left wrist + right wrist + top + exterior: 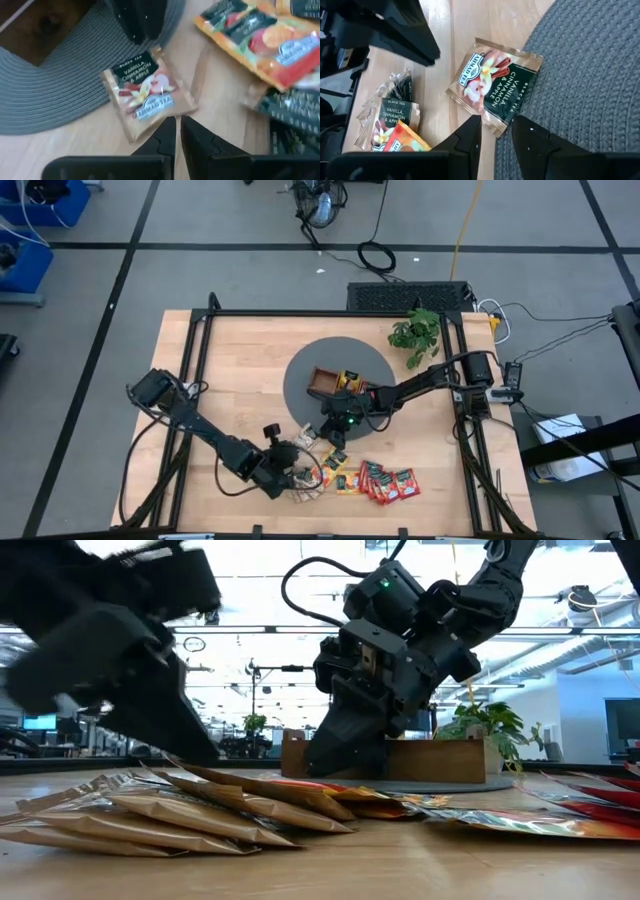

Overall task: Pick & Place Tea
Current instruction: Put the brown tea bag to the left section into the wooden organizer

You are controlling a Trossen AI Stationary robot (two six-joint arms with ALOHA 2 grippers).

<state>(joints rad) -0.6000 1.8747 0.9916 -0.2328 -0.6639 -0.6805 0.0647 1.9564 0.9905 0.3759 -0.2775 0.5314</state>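
A green-and-tan tea sachet (495,90), also in the left wrist view (145,92), lies flat, half on the grey round mat (590,75) and half on the wood. My right gripper (497,132) is open and points down over the sachet's corner (335,438). My left gripper (176,134) is shut and hovers just short of the same sachet, beside the pile of tan sachets (305,477). Orange (348,478) and red sachets (390,483) lie flat near the table's near edge. My right gripper's open fingers (470,137) come from above and stand on either side of the sachet's corner (496,129), which lies flat on the mat's edge. I cannot tell whether they touch it.
The brown wooden tray (335,383) sits on the grey mat (300,385) behind the right gripper. A green plant (415,330) stands at the far right. A black frame (200,360) runs along the table's sides. Bare wood lies at the table's far left (240,350).
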